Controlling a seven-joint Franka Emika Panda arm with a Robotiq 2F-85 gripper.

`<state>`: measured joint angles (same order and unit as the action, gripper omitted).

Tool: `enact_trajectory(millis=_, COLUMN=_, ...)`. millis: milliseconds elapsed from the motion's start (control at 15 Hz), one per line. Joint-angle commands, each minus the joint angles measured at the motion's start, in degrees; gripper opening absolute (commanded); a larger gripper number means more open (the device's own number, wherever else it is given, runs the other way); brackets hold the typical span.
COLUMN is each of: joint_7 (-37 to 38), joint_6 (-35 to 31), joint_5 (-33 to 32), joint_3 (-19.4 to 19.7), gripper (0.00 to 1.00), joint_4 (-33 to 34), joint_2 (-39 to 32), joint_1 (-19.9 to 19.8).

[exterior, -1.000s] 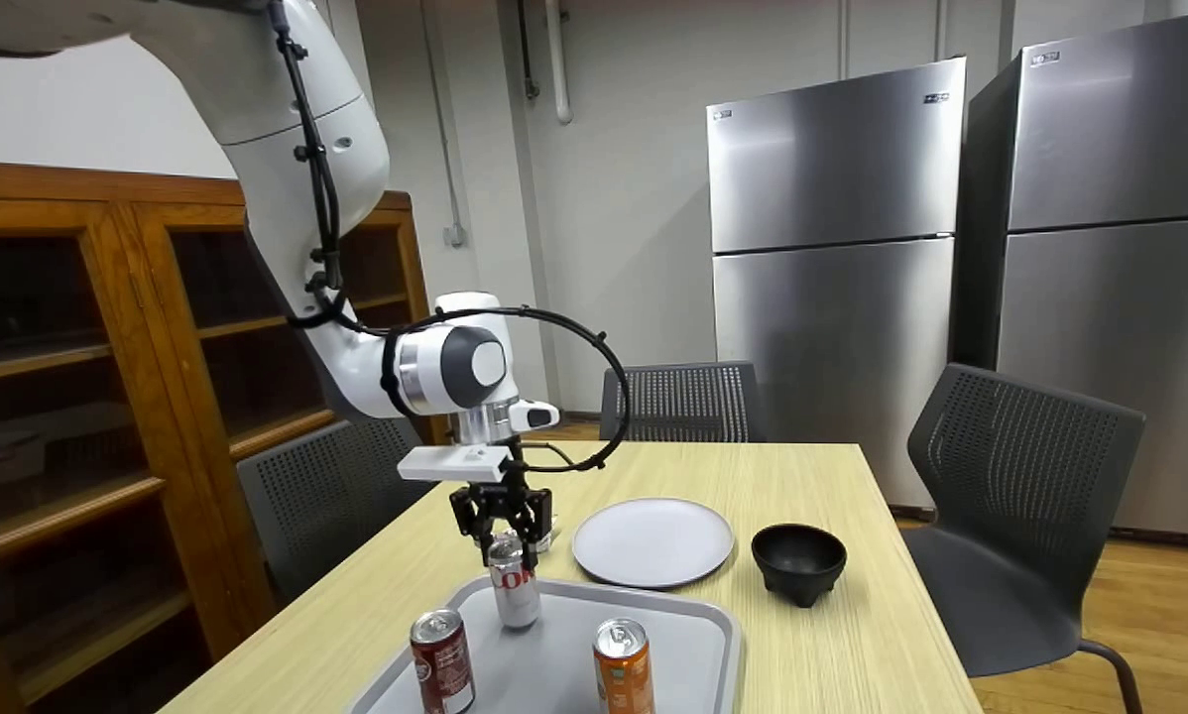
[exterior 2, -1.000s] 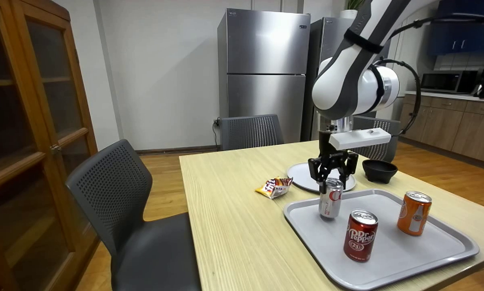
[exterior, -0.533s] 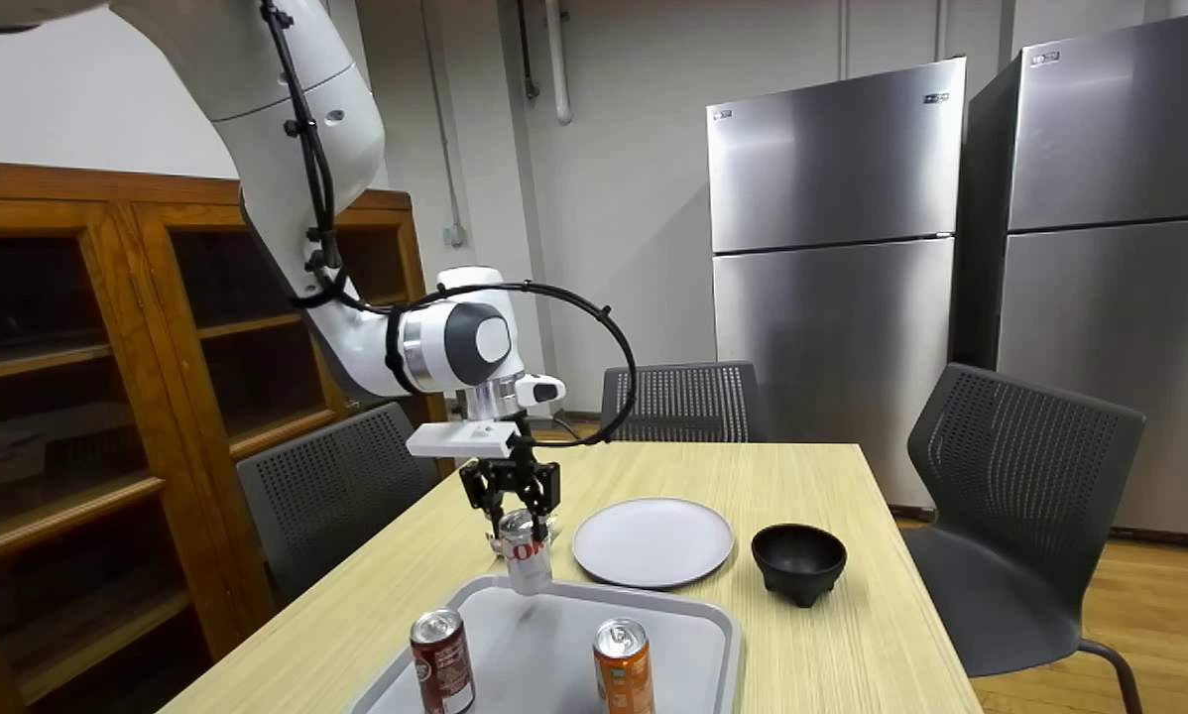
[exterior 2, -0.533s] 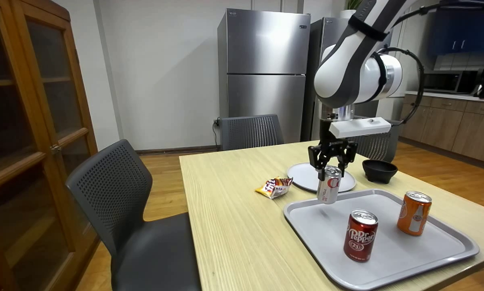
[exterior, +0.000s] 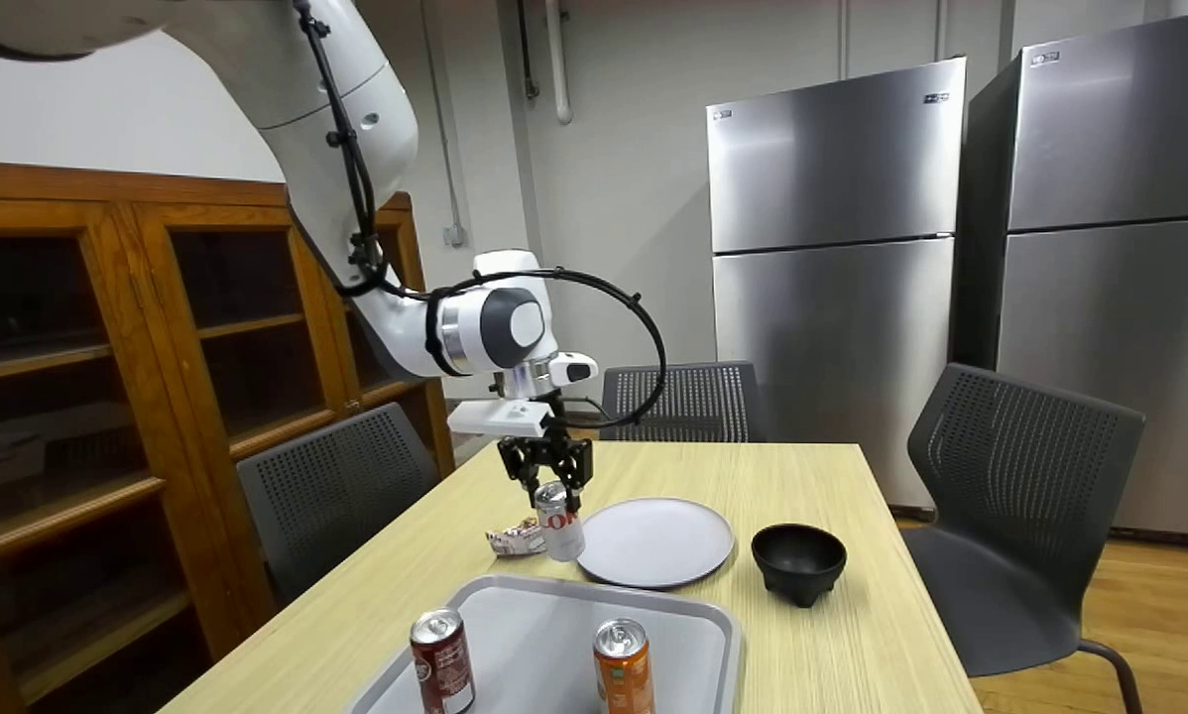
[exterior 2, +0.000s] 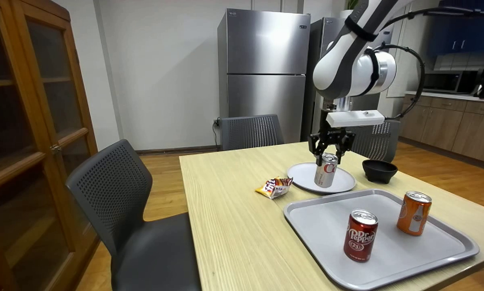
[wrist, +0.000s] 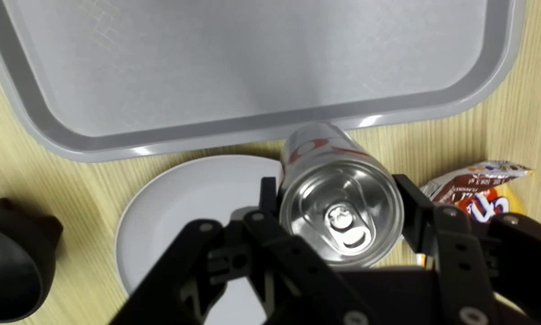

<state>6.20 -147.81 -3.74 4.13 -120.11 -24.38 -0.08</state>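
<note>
One silver can (exterior 2: pixel 325 174) hangs clamped in my gripper (exterior 2: pixel 329 160) above the table (exterior 2: pixel 234 226), between one pale plate (exterior: pixel 663 545) and one snack bag (exterior 2: pixel 274 188). Beyond, I count one dark-red can (exterior 2: pixel 360 236) and one orange can (exterior 2: pixel 414 214) upright on one gray tray (exterior 2: pixel 331 226), and one black bowl (exterior: pixel 799 565) near the plate.

Bright light leaves glints on the silver can (wrist: pixel 341 203) and the refrigerator (exterior 2: pixel 266 60).

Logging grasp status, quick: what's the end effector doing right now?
End effector: closed, holding the silver can near its top.
</note>
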Motion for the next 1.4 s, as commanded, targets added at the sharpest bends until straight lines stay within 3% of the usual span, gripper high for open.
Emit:
enact_trajectory(millis=0, joint_7=-1.0, joint_6=3.8, joint_5=2.6, joint_3=-0.6, gripper=0.38, joint_4=8.9, joint_2=-4.9, joint_1=-1.7)
enact_trajectory(millis=533, joint_7=-0.2, joint_6=10.4, joint_5=2.9, joint_3=0.1, gripper=0.38, joint_4=26.4, joint_2=-15.6, joint_1=-2.2)
enact_trajectory(millis=1333, joint_7=0.4, joint_6=25.7, joint_5=3.6, joint_3=0.6, gripper=0.38, joint_4=55.8, joint_2=-33.9, joint_1=-4.9)
